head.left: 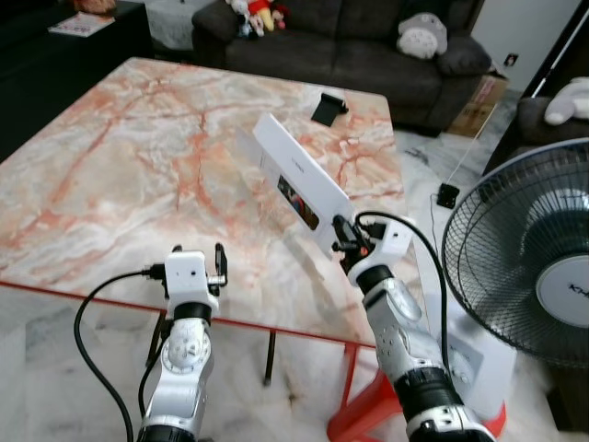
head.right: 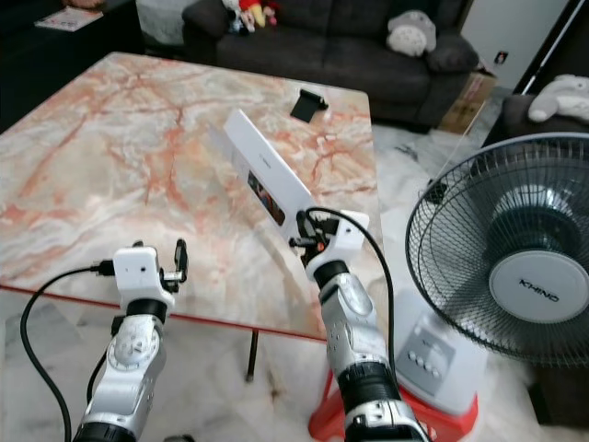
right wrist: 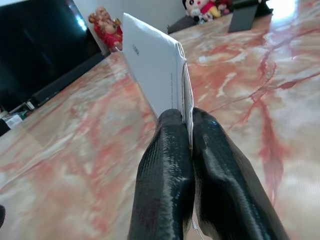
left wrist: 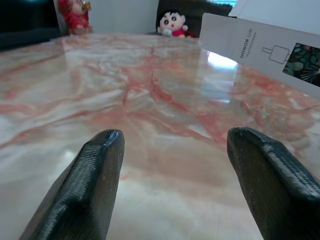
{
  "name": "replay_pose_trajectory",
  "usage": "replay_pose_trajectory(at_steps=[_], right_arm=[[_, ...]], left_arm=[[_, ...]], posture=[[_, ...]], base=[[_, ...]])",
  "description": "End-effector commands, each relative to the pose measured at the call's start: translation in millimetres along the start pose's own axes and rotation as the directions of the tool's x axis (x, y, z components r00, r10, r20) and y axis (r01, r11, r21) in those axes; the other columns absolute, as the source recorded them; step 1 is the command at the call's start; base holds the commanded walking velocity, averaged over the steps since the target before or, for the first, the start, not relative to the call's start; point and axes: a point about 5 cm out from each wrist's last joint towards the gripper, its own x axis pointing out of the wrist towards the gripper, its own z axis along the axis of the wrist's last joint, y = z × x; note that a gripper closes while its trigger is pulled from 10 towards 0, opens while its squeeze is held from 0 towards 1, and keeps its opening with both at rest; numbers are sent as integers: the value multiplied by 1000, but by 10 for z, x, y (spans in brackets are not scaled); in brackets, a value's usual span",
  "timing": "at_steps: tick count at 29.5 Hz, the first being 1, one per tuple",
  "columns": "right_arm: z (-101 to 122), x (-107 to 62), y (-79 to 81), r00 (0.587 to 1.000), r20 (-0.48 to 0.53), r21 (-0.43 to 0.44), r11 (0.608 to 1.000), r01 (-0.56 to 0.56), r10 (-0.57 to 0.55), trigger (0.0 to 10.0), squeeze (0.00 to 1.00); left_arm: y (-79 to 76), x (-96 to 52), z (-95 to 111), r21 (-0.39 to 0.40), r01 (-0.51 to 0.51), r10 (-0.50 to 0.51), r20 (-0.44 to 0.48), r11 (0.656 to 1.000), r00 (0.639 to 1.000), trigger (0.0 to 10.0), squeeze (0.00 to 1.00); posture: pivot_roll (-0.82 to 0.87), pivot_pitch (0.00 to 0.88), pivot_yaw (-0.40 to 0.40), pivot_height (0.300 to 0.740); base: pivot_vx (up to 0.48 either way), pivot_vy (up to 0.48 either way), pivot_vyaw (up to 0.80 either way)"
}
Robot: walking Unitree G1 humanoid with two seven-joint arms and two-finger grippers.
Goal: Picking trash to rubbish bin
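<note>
**Box pinched and held over the table**

Taking the marble table (head.left: 120, 175) as the marker: at its near edge the left gripper (head.left: 219, 265) hangs just above the stone, its two black fingers (left wrist: 95, 170) spread wide with nothing between them. Beside it, at the table's near right corner, the right gripper (head.left: 342, 241) is clamped tight on the lower end of a flat white box (head.left: 299, 181); in the right wrist view the fingers (right wrist: 165, 170) squeeze its thin edge (right wrist: 155, 65). The box slants up and away over the tabletop, clear of the surface, printed side showing. Further on, near the table's far right edge, sits a small black stand (head.left: 327, 108). Off the table's right side stands a fan (head.left: 525, 258) on a red stool. Beyond the far edge is a dark sofa (head.left: 350, 37) with soft toys (head.left: 258, 14).
</note>
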Motion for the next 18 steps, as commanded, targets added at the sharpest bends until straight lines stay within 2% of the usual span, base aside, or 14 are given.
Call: replay_pose_trajectory(at_steps=[1,18], right_arm=[[66,6,-10,1000,24,-22,1000,-2,3,10000,0],[59,-7,-53,1000,13,-23,1000,1,-1,10000,0]], left_arm=[[-53,2,38,2,11,-11,21,1000,1000,10000,0],[-45,-10,25,-5,3,-3,15,1000,1000,10000,0]], posture=[[6,32,-105,740],[2,33,-111,740]], base=[[-274,0,0],[-264,0,0]])
